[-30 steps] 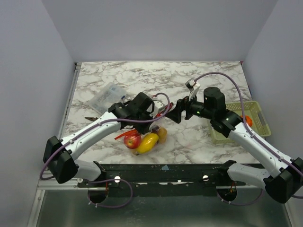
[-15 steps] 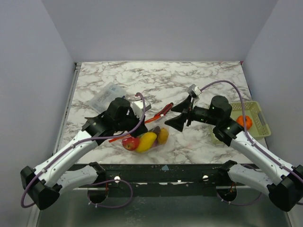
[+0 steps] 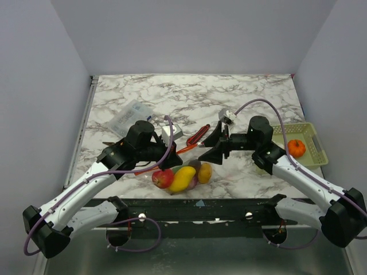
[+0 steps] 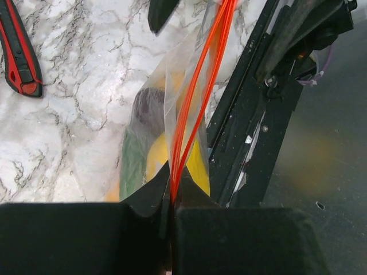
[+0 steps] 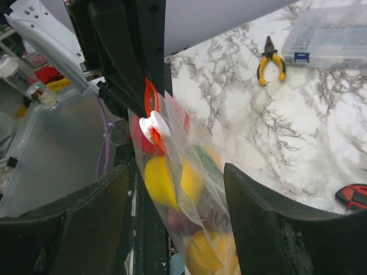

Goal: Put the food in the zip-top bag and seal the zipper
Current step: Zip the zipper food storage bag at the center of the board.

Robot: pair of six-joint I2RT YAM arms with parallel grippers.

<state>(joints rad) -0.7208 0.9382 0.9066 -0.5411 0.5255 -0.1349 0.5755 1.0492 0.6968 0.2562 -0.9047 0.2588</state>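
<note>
Marble table [image 3: 172, 91], grey walls [image 3: 189, 34]; the bag [image 5: 186, 143] is hung at the near edge by its zipper [image 4: 198, 103], pinched in the closed left gripper [image 4: 172, 197]; the right gripper [image 5: 175, 172] is spread wide either side of it; a white slider [image 5: 153, 127] is shown by the right wrist view alone; the bag has been shifted right since a second ago; at least five foods [image 3: 182, 177] are counted inside, one orange fruit [image 3: 296, 148] in a basket [image 3: 312, 150].

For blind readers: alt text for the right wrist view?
A clear zip-top bag of toy food, its orange-red zipper with a white slider on top, sits within the open right gripper, over a marble table.
</note>
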